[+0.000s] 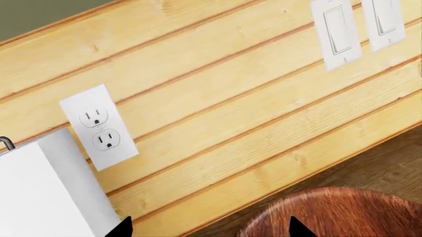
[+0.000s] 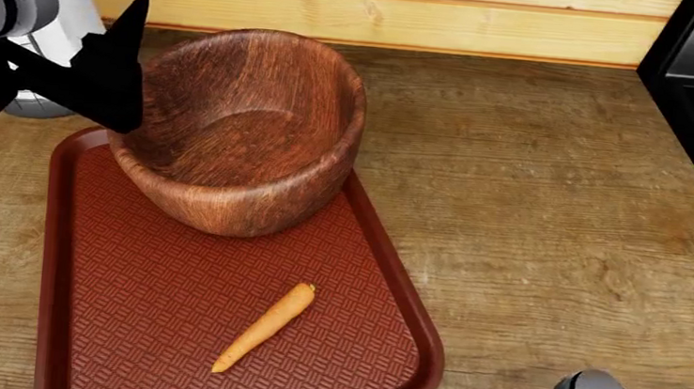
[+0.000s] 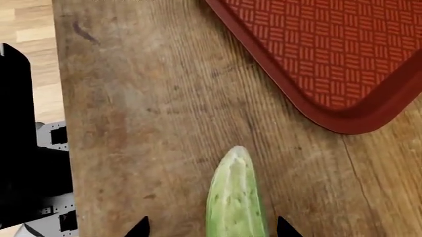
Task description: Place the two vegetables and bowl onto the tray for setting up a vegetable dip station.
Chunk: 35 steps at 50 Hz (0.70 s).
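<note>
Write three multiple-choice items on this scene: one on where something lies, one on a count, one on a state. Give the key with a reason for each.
1. Where does the carrot lie?
A. on the tray
B. inside the bowl
C. on the bare wooden counter

2. How many of the task's vegetables rest on the tray?
A. none
B. one
C. two

3. How does the bowl sit?
A. flat and upright on the tray
B. upside down
C. tilted, with its rim leaning over the tray's far edge

Key:
1 A, the head view shows the carrot on the woven red surface in front of the bowl.
2 B, only the carrot is there; the cucumber shows in the right wrist view above the wooden counter, outside the tray's corner.
3 C, its opening slants in the head view beside the left gripper.
</note>
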Tool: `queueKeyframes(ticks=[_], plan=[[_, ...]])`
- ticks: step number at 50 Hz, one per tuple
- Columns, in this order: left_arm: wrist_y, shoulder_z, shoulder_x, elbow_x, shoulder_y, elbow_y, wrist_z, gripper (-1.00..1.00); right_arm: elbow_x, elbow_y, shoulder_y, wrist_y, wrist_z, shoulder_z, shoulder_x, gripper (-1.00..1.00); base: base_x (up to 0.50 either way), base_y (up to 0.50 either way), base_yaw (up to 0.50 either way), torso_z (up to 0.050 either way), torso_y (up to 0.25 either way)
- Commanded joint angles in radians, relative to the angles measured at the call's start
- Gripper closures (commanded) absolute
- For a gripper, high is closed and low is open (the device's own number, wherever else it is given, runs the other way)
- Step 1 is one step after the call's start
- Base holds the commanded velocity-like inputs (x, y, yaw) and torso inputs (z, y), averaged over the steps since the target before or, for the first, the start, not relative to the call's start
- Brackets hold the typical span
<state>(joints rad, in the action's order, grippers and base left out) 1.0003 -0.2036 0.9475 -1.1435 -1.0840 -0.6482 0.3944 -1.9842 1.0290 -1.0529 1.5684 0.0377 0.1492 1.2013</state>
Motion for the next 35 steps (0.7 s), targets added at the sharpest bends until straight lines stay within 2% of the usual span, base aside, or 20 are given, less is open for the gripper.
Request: queueKeyframes(ticks=[1,15,18,19,20,23,24,29,35], plan=[[-0.011,-0.008,-0.003,0.011,0.007,0.005,-0.007,-1.0,0.066,0.018,0.104,0.002,-0.055,-0.011,0.006,1.0,0.0,0.0,0.0,0.0,-0.01],[-0.036,0.007,0.01,0.015,0.042,0.01,-0.011,-1.0,0.095,0.018,0.08,0.002,-0.042,0.014,0.005,1.0,0.0,0.0,0.0,0.0,-0.002],[-0.039,0.011,0.012,0.012,0.045,0.009,-0.01,-1.0,0.075,0.018,0.007,0.002,-0.048,0.058,0.01,1.0,0.0,0.0,0.0,0.0,-0.004],[-0.039,0.012,0.012,0.011,0.046,0.009,-0.009,-1.0,0.078,0.018,-0.011,0.002,-0.031,0.055,0.015,1.0,0.0,0.0,0.0,0.0,0.0],[-0.038,0.013,0.014,0.008,0.047,0.006,-0.007,-1.0,0.103,0.014,0.019,-0.005,0.059,-0.048,0.028,1.0,0.0,0.0,0.0,0.0,0.0],[-0.04,0.022,0.021,-0.003,0.056,-0.006,-0.001,-1.0,0.133,0.004,-0.121,-0.006,0.127,0.029,0.046,1.0,0.0,0.0,0.0,0.0,0.0],[-0.041,0.027,0.025,-0.007,0.06,-0.009,0.0,-1.0,0.124,-0.006,-0.218,-0.003,0.139,0.079,0.042,1.0,0.0,0.0,0.0,0.0,0.0],[-0.046,0.037,0.033,-0.013,0.068,-0.009,0.002,-1.0,0.046,-0.087,-0.591,-0.001,0.097,0.351,0.022,1.0,0.0,0.0,0.0,0.0,0.0],[-0.055,0.04,0.035,-0.009,0.077,-0.007,-0.001,-1.0,0.02,-0.126,-0.794,-0.006,0.079,0.519,0.001,1.0,0.0,0.0,0.0,0.0,0.0]])
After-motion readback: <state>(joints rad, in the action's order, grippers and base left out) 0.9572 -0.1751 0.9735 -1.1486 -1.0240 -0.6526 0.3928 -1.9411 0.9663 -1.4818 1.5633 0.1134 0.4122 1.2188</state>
